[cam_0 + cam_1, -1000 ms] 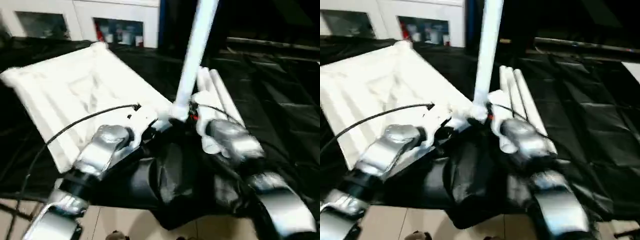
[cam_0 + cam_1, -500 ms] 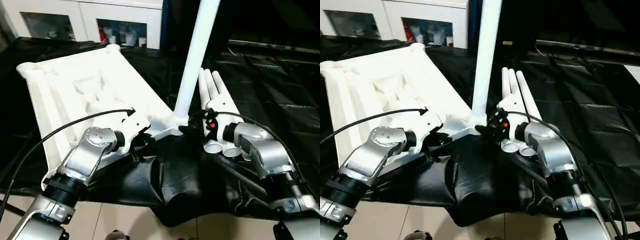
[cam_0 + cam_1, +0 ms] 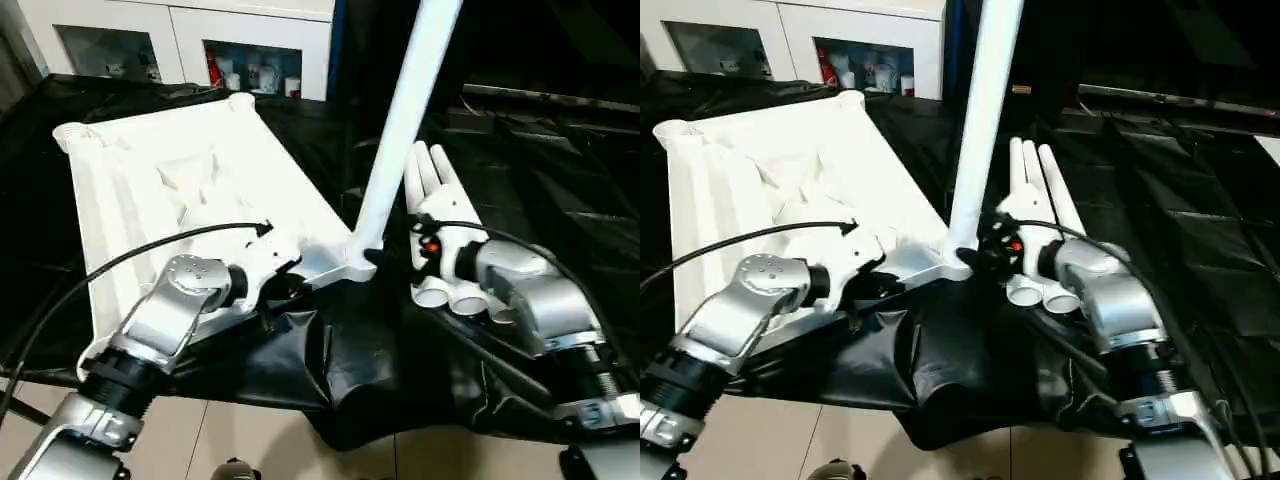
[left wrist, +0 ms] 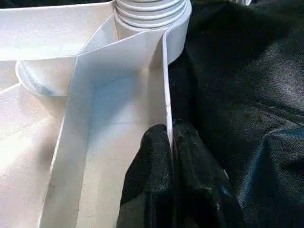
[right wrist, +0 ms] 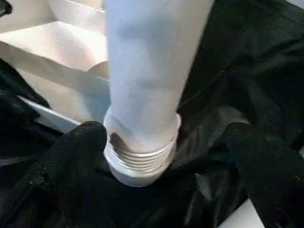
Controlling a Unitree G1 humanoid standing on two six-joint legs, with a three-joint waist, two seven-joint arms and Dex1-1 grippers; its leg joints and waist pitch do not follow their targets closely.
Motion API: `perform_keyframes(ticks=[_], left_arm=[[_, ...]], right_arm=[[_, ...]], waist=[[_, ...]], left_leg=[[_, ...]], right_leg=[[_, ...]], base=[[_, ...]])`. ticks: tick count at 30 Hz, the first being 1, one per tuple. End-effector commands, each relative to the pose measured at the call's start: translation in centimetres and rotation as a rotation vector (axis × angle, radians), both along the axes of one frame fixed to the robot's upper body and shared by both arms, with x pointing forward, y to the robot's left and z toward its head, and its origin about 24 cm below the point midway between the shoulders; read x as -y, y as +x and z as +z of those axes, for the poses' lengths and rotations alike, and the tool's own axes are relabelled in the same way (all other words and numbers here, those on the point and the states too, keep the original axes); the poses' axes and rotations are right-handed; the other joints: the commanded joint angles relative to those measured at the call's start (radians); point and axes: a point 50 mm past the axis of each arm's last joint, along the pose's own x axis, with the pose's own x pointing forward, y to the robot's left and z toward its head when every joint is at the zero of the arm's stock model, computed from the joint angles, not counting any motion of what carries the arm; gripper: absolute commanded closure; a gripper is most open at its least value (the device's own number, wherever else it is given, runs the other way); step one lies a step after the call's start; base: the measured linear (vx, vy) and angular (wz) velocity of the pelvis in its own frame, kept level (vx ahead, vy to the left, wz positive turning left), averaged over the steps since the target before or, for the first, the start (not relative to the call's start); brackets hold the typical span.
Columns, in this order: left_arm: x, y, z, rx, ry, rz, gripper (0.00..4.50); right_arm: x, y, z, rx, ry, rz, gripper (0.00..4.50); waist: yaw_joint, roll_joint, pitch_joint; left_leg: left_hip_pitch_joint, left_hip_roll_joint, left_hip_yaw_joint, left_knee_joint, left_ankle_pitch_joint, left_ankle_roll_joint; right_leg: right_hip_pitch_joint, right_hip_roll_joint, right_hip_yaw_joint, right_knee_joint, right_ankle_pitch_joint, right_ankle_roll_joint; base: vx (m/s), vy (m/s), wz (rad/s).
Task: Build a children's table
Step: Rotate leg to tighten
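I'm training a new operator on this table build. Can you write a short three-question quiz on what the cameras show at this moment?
1. True or false: the left gripper is shut on the rim of the tabletop.
2. How many loose legs lie on the black cloth beside the right gripper?
   A. one  B. three  C. four
3. Fill in: the upright leg stands in the tabletop's near corner ______.

Key
1. True: its fingers pinch the thin rim wall.
2. B: three lie side by side.
3. Socket; the open right gripper's fingers stand on either side of the leg's base.
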Motion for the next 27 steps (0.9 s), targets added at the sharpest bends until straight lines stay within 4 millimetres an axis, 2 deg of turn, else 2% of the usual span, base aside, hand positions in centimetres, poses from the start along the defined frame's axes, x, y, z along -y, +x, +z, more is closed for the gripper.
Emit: perform_keyframes(ticks=[1,9,13,17,23,27], left_arm=[[1.8,-0.5,1.5,0.052,-0.046,-0.120,4.50],[2.5,-1.3,1.6,0.036,-0.055,-0.184,4.50],[2.6,-1.4,1.7,0.033,-0.053,-0.196,4.50],[2.6,-1.5,1.7,0.033,-0.051,-0.198,4.50],[2.5,-1.5,1.8,0.031,-0.046,-0.196,4.50],[2.3,-1.5,1.8,0.028,-0.041,-0.193,4.50]], right_arm=[[0.3,-0.3,-0.4,-0.009,-0.014,0.021,0.02],[0.3,-0.2,-1.2,-0.027,-0.036,0.056,0.02],[0.3,-0.1,-1.3,-0.031,-0.042,0.063,0.02],[0.3,-0.2,-1.6,-0.043,-0.043,0.082,0.02],[0.2,-0.2,-1.7,-0.050,-0.032,0.095,0.02],[0.2,-0.3,-1.7,-0.056,-0.021,0.098,0.31]], waist=[[-0.001,-0.002,-0.081],[0.002,0.000,-0.079],[0.000,-0.002,-0.076],[-0.001,-0.003,-0.074],[-0.002,-0.002,-0.075],[-0.003,-0.001,-0.076]], left_leg=[[0.013,0.009,0.006,-0.047,-0.091,0.036],[0.013,0.011,0.005,-0.046,-0.119,0.028],[0.009,0.009,0.004,-0.045,-0.135,0.021],[0.012,0.009,0.004,-0.045,-0.158,0.018],[0.010,0.009,0.003,-0.044,-0.145,0.023],[0.010,0.009,0.003,-0.043,-0.145,0.025]], right_leg=[[0.064,-0.067,0.048,-0.050,-0.001,-0.207],[0.062,-0.068,0.048,-0.052,-0.043,-0.209],[0.062,-0.067,0.047,-0.054,-0.074,-0.198],[0.059,-0.069,0.048,-0.060,-0.130,-0.185],[0.059,-0.067,0.047,-0.056,-0.110,-0.189],[0.059,-0.066,0.046,-0.054,-0.092,-0.198]], base=[[0.000,0.000,0.00],[0.000,0.000,0.00],[0.000,0.000,0.00],[0.000,0.000,0.00],[0.000,0.000,0.00],[0.000,0.000,0.00]])
